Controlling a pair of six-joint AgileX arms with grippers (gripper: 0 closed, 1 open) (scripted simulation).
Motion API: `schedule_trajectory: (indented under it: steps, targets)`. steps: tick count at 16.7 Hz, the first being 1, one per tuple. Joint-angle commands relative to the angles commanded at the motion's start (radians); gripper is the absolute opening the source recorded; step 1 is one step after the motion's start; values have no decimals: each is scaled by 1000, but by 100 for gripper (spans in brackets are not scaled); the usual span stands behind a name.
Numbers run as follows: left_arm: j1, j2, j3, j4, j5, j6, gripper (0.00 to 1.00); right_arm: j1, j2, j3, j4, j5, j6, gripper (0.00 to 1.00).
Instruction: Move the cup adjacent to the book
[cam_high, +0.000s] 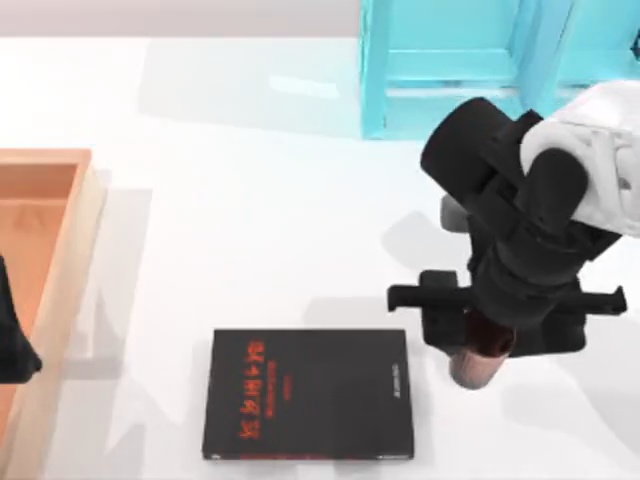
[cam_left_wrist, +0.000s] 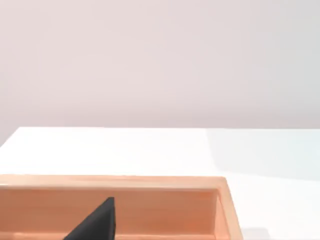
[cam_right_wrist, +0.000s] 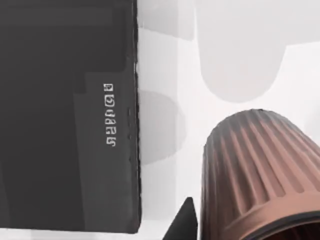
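Standing between the right gripper's (cam_high: 483, 345) fingers, the cup (cam_high: 478, 366) nears the book (cam_high: 310, 394).

The book (cam_high: 308, 394) lies flat on the table (cam_high: 250, 230) at lower centre of the top view. The cup (cam_high: 478, 366) sits just right of it, apart, under the right gripper (cam_high: 487, 345). The tray (cam_high: 62, 235) occupies the left edge.

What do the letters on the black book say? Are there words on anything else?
Red characters down the book cover: too blurred to read.
Small red print beside them: too small to read.
Small white text near the book's right edge: too blurred to read.
The cup, under the right tool: no writing.
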Motion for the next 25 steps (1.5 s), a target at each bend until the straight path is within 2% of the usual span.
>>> schedule_trajectory:
  steps: [7, 20, 25]
  targets:
    - [0, 0, 0, 0, 0, 0, 100, 4, 24, -56, 66, 1, 3, 0]
    - [0, 0, 0, 0, 0, 0, 100, 4, 24, -56, 66, 1, 3, 98]
    - [0, 0, 0, 0, 0, 0, 100, 4, 24, -56, 66, 1, 3, 100]
